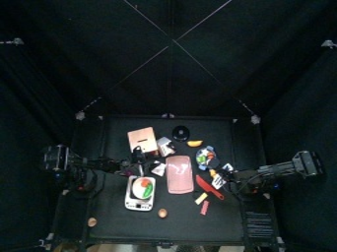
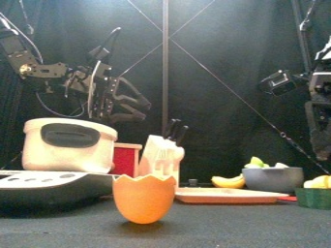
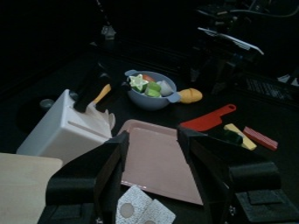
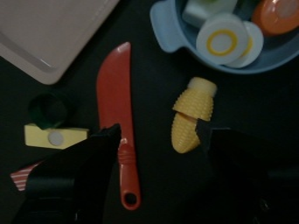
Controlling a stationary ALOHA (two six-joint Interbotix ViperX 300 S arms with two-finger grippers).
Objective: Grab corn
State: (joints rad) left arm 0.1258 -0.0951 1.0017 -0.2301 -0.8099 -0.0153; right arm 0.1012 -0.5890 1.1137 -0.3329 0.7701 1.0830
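Note:
The corn is a short yellow cob lying on the black table between a red knife and a blue bowl of toy food. My right gripper is open and empty just above it, with the cob ahead of the gap between the jaws. In the top view the corn lies right of centre and my right gripper hangs close by it. My left gripper is open and empty to the left of a pink cutting board. The left wrist view also shows the corn beside the bowl.
A white cooker, a scale and an orange egg-shell cup stand at the front left. A yellow block and a small dark ring lie beside the knife. A tan box sits at the back.

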